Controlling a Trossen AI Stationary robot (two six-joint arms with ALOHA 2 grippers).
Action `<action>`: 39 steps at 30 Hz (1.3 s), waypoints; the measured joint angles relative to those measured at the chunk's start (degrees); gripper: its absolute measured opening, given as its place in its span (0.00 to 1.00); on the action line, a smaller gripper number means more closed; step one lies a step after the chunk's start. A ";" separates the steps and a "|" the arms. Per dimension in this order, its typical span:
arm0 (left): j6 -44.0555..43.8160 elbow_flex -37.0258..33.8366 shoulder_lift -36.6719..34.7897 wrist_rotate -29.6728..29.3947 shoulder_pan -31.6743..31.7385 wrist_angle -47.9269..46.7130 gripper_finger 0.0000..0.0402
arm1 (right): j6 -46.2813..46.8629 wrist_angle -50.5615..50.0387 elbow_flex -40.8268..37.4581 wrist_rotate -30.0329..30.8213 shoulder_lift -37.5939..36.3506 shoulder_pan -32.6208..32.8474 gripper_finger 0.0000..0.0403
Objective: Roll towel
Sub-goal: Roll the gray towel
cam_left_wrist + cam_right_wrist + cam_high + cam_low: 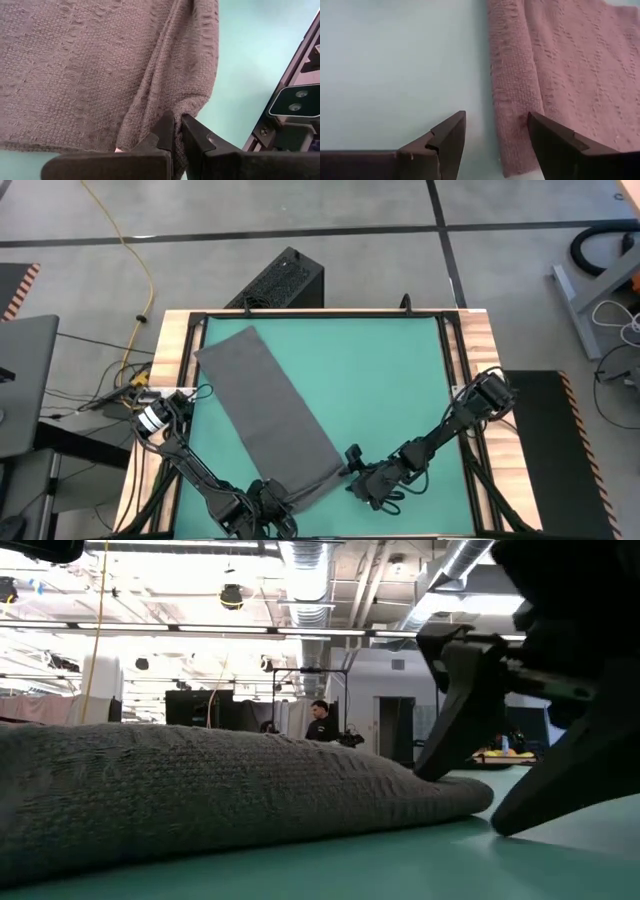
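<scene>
Left gripper (268, 515) sits at the front edge of the green mat (390, 375), left of the middle, with its two dark fingers (167, 131) pressed together on the front end of the towel (268, 415). In the left wrist view a fold of the cloth is pinched between the fingertips, so this claw is clamped on the towel's front corner.

The towel is a plain dark grey cloth with a coarse, bumpy knit weave and no markings. It lies as a long strip, set at a slant across the left half of the mat: its far end is near the back left corner, and its near end reaches the front edge close to the middle. Most of it lies flat. At the front end the cloth is bunched and turned over on itself, forming a soft rounded hump (230, 795) that shows in the low view.

Right gripper (362, 476) is low over the mat near the front edge, just right of the towel's front end. Its fingers (447, 140) stand wide apart. In the right wrist view one finger is over bare mat and the other is over the folded edge of the towel (560, 75), with the edge lying between them. Whether that finger touches the cloth cannot be told; nothing is gripped.
</scene>
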 joint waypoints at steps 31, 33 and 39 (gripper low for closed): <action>29.49 2.36 -4.17 -12.29 -1.35 12.29 0.33 | 16.05 -1.96 0.18 -10.00 1.67 -6.41 0.06; 33.98 2.27 -2.47 -11.80 -0.36 14.70 0.33 | 20.13 -3.90 0.14 -14.64 0.36 -7.34 0.06; 36.26 2.27 0.90 -11.21 2.09 15.05 0.33 | 29.56 -8.82 0.04 -31.20 -1.57 -9.72 0.07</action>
